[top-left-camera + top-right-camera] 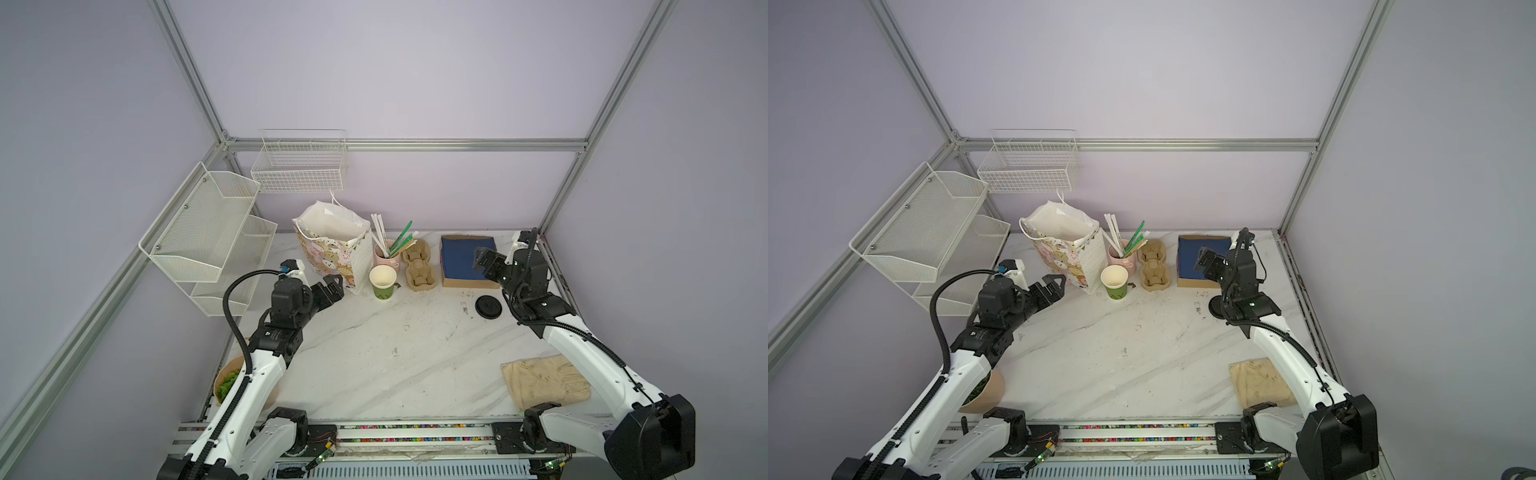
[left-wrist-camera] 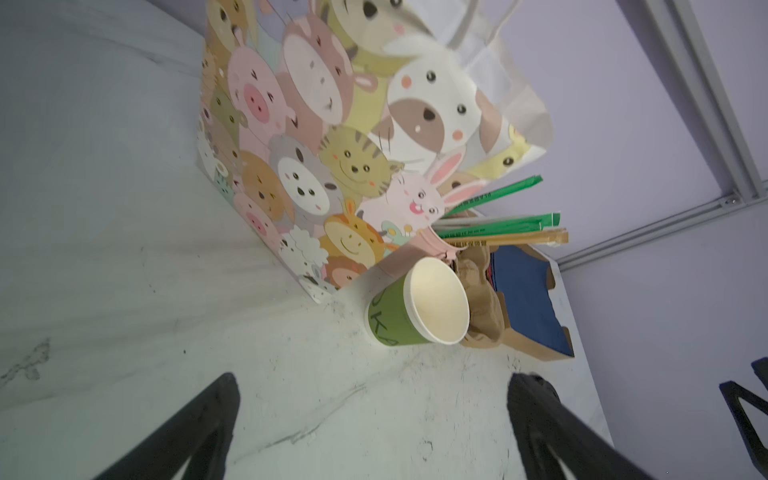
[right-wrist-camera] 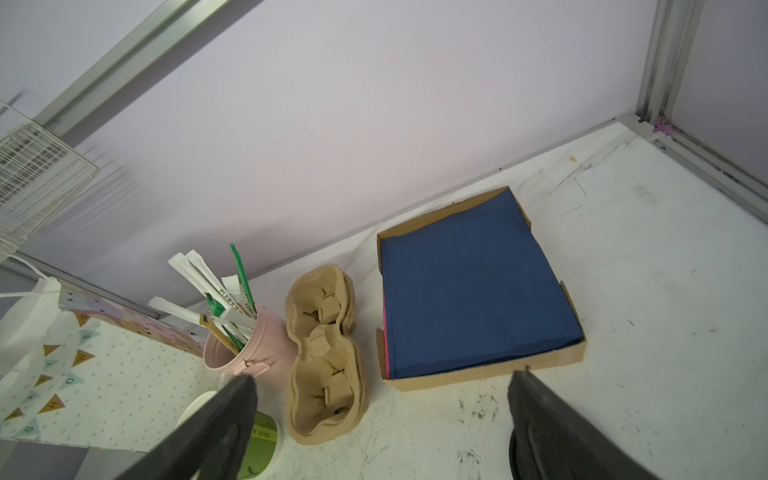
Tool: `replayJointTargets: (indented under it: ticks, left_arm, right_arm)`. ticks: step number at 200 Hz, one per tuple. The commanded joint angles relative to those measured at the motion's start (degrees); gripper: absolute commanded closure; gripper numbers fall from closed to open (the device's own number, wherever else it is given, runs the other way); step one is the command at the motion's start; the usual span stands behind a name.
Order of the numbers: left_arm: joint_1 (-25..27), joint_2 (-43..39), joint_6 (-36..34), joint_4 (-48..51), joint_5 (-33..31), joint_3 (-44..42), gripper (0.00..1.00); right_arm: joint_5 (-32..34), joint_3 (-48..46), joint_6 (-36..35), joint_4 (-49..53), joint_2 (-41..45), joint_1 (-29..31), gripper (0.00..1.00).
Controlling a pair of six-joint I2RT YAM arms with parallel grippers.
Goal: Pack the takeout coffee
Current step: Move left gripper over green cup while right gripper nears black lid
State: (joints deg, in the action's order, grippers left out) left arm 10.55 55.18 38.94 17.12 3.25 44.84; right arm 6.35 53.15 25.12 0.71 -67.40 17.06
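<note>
bag (image 1: 332,253) and pink mug (image 1: 384,254) crowd cup (image 1: 383,282); front side open

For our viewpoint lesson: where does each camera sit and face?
Both top views: high over the near edge of the table, looking down; both arms show.
Left wrist: on the left arm, facing the green cup and animal-print bag; open left fingers show.
Right wrist: on the right arm, facing the cardboard box and cup tray; open right fingers show.
Shared: all views catch the green cup.

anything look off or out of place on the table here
The green paper cup stands upright but lidless; a black disc, likely its lid, lies flat on the table apart from it. Nothing looks spilled or tipped.
</note>
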Motion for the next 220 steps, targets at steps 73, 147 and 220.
replayJointTargets:
  ticks: [73, 147, 220]
  left_arm:
    - [16.38, 15.24, 0.74, 22.53, -21.85, 23.49, 0.0]
    - [19.42, 32.62, 0.52, 25.59, -23.34, 36.83, 0.01]
    - [19.6, 42.97, 1.5, 25.85, -23.78, 43.52, 0.19]
  right_arm:
    - [0.39, -1.05, -2.33, 7.56, 2.68, 1.78, 0.03]
    - [0.05, -0.59, -2.53, 9.22, 4.65, 3.53, 0.04]
    - [-1.81, 0.45, -3.1, 10.97, 6.06, 4.56, 0.06]
